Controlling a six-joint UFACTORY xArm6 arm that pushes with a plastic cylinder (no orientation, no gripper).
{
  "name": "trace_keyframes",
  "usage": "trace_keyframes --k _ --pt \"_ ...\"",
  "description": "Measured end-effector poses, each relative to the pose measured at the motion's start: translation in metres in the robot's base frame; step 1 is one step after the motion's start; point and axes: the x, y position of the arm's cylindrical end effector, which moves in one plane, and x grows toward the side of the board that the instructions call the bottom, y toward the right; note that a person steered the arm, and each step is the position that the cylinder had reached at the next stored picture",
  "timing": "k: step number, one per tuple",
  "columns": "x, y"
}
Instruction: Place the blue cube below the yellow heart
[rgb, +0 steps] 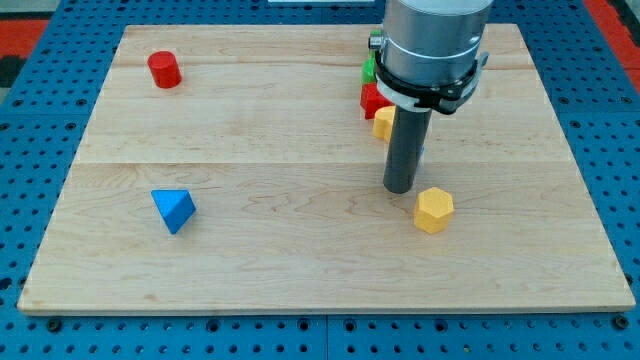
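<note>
A red cylinder (164, 70) sat at the worktop's (300, 250) upper left, a blue wedge-like block (174, 210) lower down. At centre-right, green (368, 69), red (373, 101) and yellow (384, 123) blocks clustered half-hidden behind the arm. My tip (399, 188) rested just left of a yellow hexagonal block (434, 210). No jaws on this rig; the blue cube I couldn't make out.

One raised camera, facing our whole board

We look down at a slant from beyond the wooden board's (300, 250) bottom edge, near enough that it fills the frame and the arm (432, 40) is cropped at the top.
</note>
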Motion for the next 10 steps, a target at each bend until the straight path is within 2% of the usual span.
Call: trace_keyframes --k 1,3,5,6,7,9,10 --pt "-0.009 0.033" --pt "-0.024 0.046" --pt "-0.107 0.097" --pt "-0.098 0.094" --pt "-0.072 0.077" --pt "-0.056 0.012" --pt "-0.056 0.026"
